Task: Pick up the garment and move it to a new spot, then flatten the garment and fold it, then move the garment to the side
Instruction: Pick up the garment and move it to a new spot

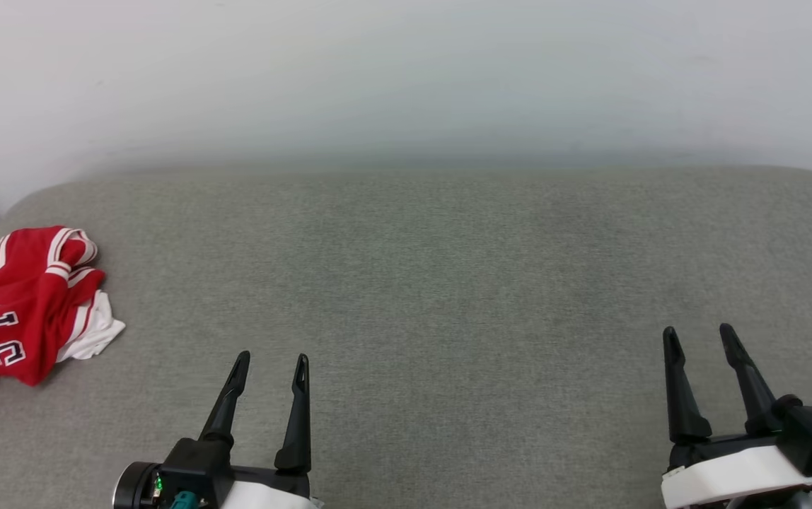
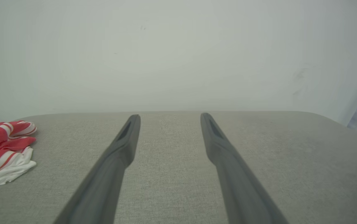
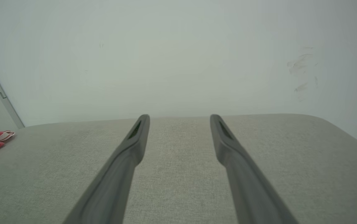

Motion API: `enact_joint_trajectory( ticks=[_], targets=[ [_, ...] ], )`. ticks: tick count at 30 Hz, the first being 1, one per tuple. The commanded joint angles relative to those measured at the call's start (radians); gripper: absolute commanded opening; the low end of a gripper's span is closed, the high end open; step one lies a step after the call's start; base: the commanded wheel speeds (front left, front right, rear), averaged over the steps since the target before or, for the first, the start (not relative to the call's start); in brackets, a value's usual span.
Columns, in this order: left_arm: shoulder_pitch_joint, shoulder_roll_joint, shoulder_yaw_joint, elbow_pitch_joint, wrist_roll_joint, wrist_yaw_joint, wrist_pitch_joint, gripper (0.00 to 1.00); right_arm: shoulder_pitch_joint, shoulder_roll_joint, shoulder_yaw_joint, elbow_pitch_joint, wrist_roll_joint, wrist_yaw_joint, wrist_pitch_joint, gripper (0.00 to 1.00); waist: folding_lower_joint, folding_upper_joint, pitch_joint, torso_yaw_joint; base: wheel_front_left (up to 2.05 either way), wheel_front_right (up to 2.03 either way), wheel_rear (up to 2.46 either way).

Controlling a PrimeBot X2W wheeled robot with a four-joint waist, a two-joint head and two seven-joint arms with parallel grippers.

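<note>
The shirt [image 1: 20, 304] is just a crumpled heap, red with white sleeves and striped trim, black white-outlined letters showing, lying at the far left edge of the grey cushion [image 1: 413, 283].

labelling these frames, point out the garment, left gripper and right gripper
garment [image 1: 38, 297], head view, red fabric above the letters
left gripper [image 1: 272, 358], head view, midway between open fingertips
right gripper [image 1: 697, 329], head view, midway between open fingertips
</note>
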Motion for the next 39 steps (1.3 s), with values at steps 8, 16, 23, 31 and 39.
enact_joint_trajectory(
  ticks=[8, 16, 23, 31, 39],
  targets=[
    [-0.006, -0.001, 0.030, 0.017, -0.020, 0.000, -0.003, 1.00, 0.023, 0.001, 0.052, -0.012, 0.005, 0.000, -0.002, 1.00, 0.0000, 0.0000, 0.001, 0.104, 0.00, 0.00, 0.00],
    [0.005, -0.001, 0.057, 0.017, -0.015, 0.000, -0.003, 1.00, 0.027, 0.001, 0.075, -0.007, 0.009, 0.000, -0.002, 1.00, 0.0000, 0.0000, -0.003, 0.245, 0.00, 0.00, 0.00],
    [0.013, -0.001, 0.085, 0.005, -0.008, -0.013, -0.003, 1.00, 0.020, 0.001, 0.097, 0.000, 0.016, 0.000, -0.002, 1.00, 0.0000, 0.0000, -0.003, 0.355, 0.00, 0.00, 0.00],
    [0.020, -0.001, 0.089, 0.002, -0.009, -0.017, -0.003, 1.00, 0.021, 0.001, 0.126, 0.002, 0.023, 0.000, -0.002, 1.00, 0.0000, 0.0000, -0.009, 0.453, 0.00, 0.00, 0.00],
    [0.027, -0.001, 0.088, 0.004, -0.002, -0.020, -0.003, 1.00, 0.017, 0.001, 0.146, 0.007, 0.029, 0.000, -0.002, 1.00, 0.0000, 0.0000, -0.015, 0.496, 0.00, 0.00, 0.00]
  ],
)
